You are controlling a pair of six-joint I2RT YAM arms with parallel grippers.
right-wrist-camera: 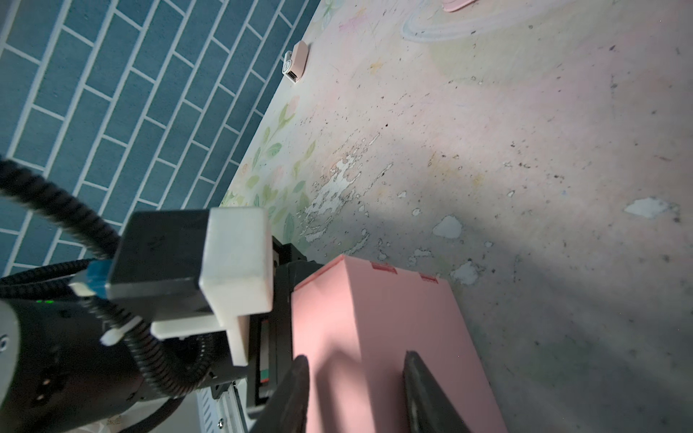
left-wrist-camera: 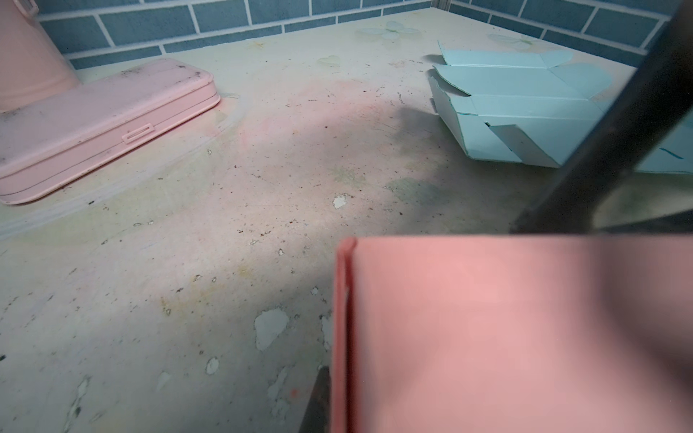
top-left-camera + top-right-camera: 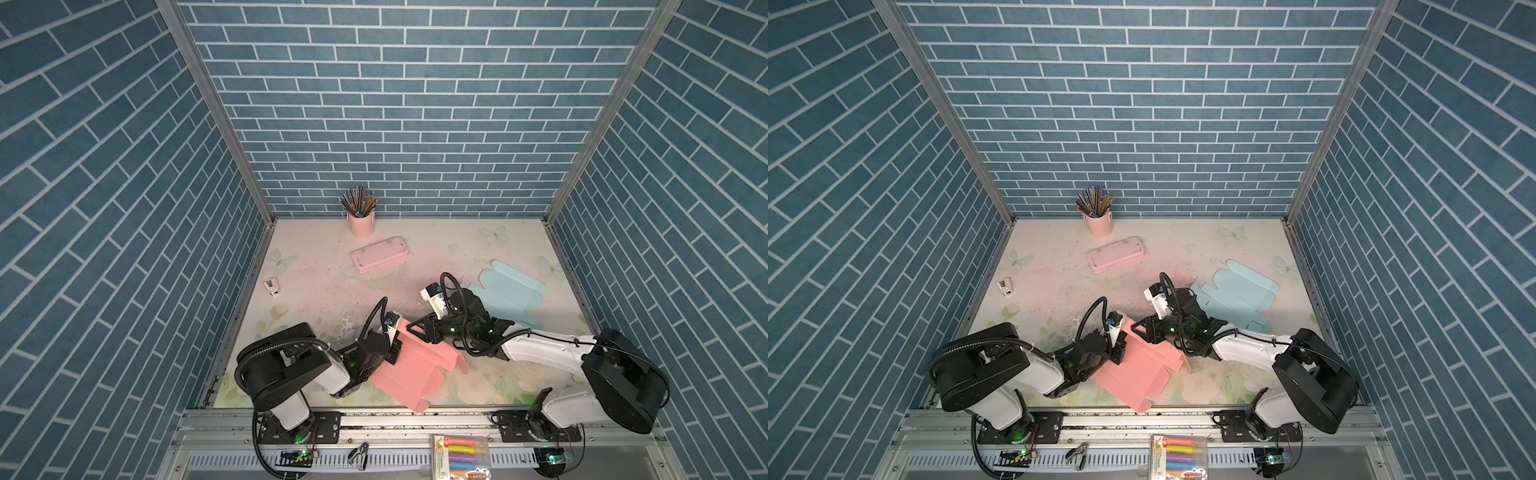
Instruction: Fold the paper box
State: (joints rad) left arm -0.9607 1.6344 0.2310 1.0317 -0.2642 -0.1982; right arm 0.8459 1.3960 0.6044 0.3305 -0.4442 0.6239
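**Left gripper clamps the pink box, right gripper stands open over a fold**

The pink paper box [image 3: 415,368] is at the near middle of the table [image 3: 324,291] and is only partly folded. Its far left part stands up from the surface. Its near part lies flat and reaches almost to the near edge of the table.

In both top views the left gripper [image 3: 395,351] is at the left edge of the box, closed tightly on the raised paper there. The left wrist view shows this paper very close to the camera, with one dark finger [image 2: 320,405] just beside its edge.

The right gripper [image 3: 419,330] reaches in from the right and meets the far corner of the box. In the right wrist view its two fingers [image 1: 294,390] stand apart, one on each side of a fold line. I cannot tell if the pads touch the paper.

A flat light blue box blank [image 3: 509,293] lies on the right, well apart from the pink one. A pink pencil case [image 3: 380,259] lies at the far middle. Behind it, at the far wall, a pink cup [image 3: 361,226] holds pencils. A small white object [image 3: 272,287] lies near the left wall.
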